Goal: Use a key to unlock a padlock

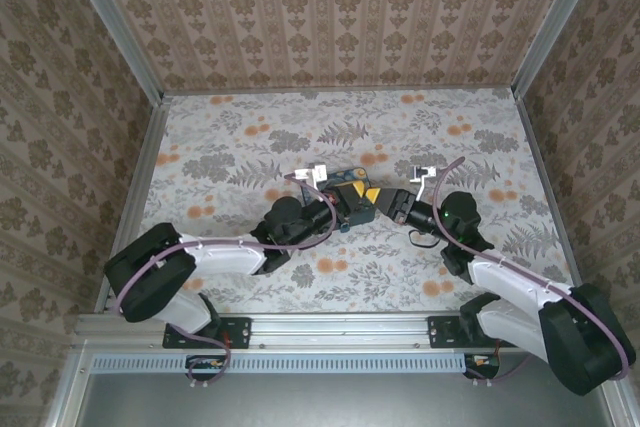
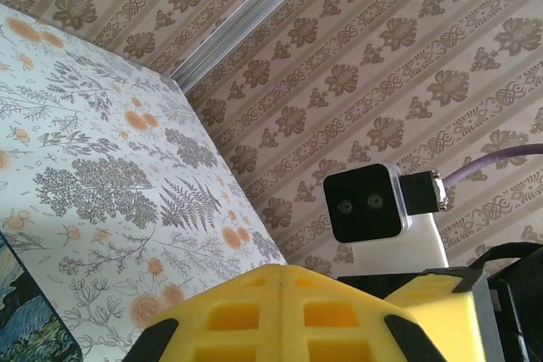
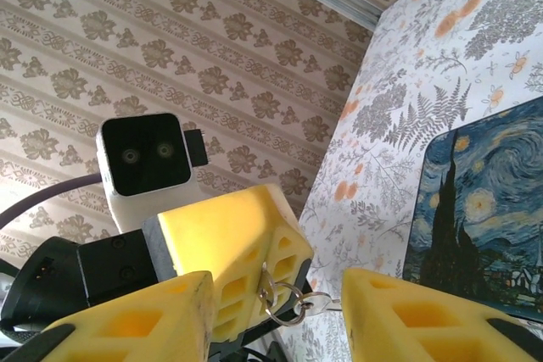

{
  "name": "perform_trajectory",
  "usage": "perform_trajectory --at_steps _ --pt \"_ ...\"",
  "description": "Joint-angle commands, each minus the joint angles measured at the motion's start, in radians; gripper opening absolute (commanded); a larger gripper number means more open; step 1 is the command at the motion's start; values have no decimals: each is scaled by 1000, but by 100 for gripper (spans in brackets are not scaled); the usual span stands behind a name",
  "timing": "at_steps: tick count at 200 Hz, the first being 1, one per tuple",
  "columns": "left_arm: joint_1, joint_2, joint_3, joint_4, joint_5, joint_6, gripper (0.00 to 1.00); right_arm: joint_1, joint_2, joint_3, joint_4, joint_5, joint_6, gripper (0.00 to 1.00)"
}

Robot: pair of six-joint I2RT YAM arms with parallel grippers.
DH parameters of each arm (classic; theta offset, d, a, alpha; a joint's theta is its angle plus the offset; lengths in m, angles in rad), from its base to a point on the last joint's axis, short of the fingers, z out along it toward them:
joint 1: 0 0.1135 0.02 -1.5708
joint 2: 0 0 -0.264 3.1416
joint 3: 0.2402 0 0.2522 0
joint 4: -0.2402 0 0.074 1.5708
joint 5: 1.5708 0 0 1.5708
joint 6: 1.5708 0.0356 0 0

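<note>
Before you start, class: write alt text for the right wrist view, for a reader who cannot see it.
A key ring hangs from the left gripper's shut yellow fingers, between the right gripper's open fingers. A starry-night box lies on the floral table behind.

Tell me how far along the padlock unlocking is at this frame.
Done: the left gripper is shut on a key ring near the starry-night box. In hand: the right gripper stands open, its fingers either side of that ring and its small key, apparently to take it. Left: the unlocking itself; no key is seated or turned yet.
</note>
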Motion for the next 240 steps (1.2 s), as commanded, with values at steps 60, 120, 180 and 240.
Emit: perform_trajectory --at_steps 60,120,180,240 --pt "-15 68 -14 194 -66 -90 0 35 42 22 112 6 24 31" --pt "-26 65 -7 193 -75 -96 0 42 60 26 116 22 24 30" --pt "-36 67 1 195 -91 -112 0 50 96 33 151 18 39 27" --pt "-39 67 9 196 -104 -131 0 59 131 40 201 10 55 18"
